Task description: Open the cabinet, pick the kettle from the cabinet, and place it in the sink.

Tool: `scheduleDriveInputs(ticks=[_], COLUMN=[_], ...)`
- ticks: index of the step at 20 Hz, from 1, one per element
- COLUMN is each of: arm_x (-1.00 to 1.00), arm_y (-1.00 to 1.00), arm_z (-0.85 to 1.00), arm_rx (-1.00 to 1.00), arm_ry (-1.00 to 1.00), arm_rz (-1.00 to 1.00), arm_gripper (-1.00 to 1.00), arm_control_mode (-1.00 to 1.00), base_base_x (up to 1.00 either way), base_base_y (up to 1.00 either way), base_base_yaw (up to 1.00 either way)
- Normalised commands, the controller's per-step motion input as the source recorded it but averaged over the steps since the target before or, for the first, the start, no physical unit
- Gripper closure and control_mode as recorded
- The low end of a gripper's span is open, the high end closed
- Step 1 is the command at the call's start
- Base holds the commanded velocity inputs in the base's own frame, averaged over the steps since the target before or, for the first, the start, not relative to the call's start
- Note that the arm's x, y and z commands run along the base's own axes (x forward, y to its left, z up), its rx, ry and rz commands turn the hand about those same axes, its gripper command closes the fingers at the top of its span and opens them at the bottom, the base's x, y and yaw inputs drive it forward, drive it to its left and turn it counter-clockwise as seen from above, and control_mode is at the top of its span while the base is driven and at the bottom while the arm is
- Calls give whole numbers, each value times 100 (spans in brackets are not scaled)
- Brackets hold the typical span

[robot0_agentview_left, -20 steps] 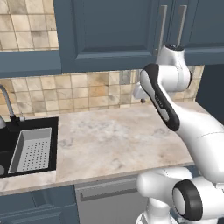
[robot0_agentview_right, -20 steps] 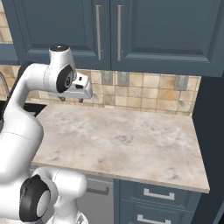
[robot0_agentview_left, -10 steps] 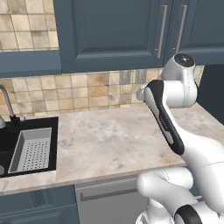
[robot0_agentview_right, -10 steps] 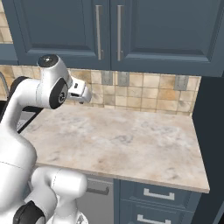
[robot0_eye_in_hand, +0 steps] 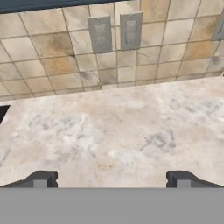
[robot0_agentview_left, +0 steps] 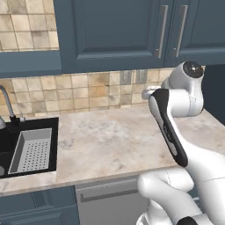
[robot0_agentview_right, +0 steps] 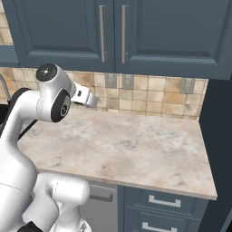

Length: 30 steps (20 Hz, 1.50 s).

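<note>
Cabinet (robot0_agentview_left: 127,30) doors hang closed above the counter (robot0_agentview_left: 114,140) in the left base view, with the sink (robot0_agentview_left: 26,149) at the far left holding a perforated tray (robot0_agentview_left: 30,151). From the right base view the tool (robot0_agentview_right: 87,99), probably partly hidden, sits below the handles (robot0_agentview_right: 102,34). Hand view: tool (robot0_eye_in_hand: 109,178) fingertips (robot0_eye_in_hand: 41,178) spread wide over bare counter, facing two outlets (robot0_eye_in_hand: 116,33).

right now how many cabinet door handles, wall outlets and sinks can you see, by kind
cabinet door bar handles: 2
wall outlets: 3
sink: 1
total: 6
</note>
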Motion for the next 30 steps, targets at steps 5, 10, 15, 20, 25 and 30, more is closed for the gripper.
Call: scheduleDriveInputs(ticks=[5, 10, 15, 20, 25, 30], arm_x=[0, 0, 0, 2, 8, 12], arm_y=[-19, -18, -14, -10, -5, -2], arm_z=[29, 30, 31, 30, 31, 29], arm_rx=[7, 2, 0, 0, 0, 0], arm_ry=[0, -2, -7, -4, -2, -4], arm_rz=[3, 6, 5, 0, 0, 0], arm_gripper=[-100, -100, -100, -100, -100, -100], arm_control_mode=[-100, -100, -100, -100, -100, -100], base_base_x=[0, 0, 0, 0, 0, 0], base_base_y=[0, 0, 0, 0, 0, 0], base_base_yaw=[0, 0, 0, 0, 0, 0])
